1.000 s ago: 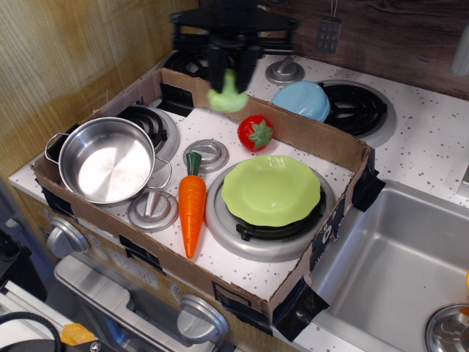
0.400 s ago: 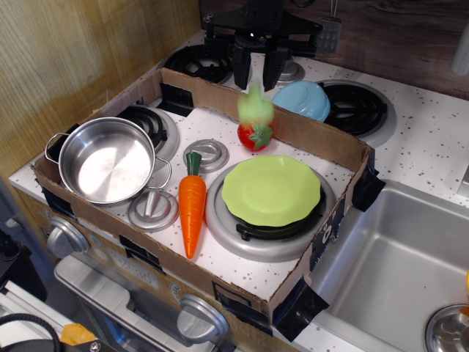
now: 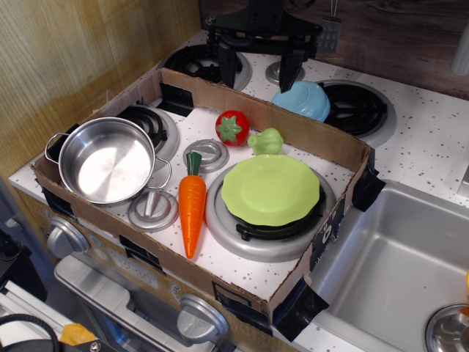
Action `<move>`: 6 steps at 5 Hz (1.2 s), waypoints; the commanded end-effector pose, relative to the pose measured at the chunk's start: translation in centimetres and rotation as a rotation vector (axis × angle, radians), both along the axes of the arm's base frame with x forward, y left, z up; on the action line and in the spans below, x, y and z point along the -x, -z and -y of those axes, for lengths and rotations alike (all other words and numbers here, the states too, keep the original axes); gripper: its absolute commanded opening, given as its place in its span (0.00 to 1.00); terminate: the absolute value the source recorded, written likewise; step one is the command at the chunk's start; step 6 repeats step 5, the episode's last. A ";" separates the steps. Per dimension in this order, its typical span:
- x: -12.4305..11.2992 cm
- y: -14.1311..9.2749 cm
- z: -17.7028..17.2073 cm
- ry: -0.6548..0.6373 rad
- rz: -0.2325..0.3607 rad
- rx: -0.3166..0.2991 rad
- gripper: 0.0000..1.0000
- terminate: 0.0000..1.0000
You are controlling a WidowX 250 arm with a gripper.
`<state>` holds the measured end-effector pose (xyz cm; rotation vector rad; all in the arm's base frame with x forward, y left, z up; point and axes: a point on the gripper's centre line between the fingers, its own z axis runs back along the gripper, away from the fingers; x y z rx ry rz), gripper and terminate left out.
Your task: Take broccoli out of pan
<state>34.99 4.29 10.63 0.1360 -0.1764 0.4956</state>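
- A white speckled toy stove top (image 3: 410, 158) sits beside a wood-panel wall (image 3: 66, 51), with a grey sink (image 3: 388, 271) at the right edge.
- A low cardboard frame (image 3: 308, 132) fences off the front part of the stove.
- The single view looks down from the front, so the points below all come from it.
- The gripper (image 3: 256, 64) hangs above the rear wall of the frame, its two dark fingers (image 3: 227, 62) spread wide apart with nothing between them.
- The broccoli (image 3: 266, 141) lies on the white surface inside the frame, just behind the rim of the lime-green plate (image 3: 270, 189) and just right of the red tomato (image 3: 232, 127); whether it touches either is hard to tell.
- The pan (image 3: 107, 159) stands on the front-left burner, its shiny inside bare, well apart from the broccoli.
- An orange carrot (image 3: 193, 205) lies lengthwise between the pan and the plate, green top pointing to the rear.
- A blue bowl (image 3: 308, 99) rests outside the frame at the back, close below the gripper's finger on the right of the picture.
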 end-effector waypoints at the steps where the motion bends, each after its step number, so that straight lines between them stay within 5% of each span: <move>1: 0.2 -3.1 0.2 -0.017 0.020 -0.048 1.00 0.00; 4: 0.3 -5.7 1.1 -0.025 -0.019 -0.076 1.00 0.00; 5: 0.3 -5.7 1.1 -0.025 -0.019 -0.076 1.00 1.00; 6: 0.3 -5.7 1.1 -0.025 -0.019 -0.076 1.00 1.00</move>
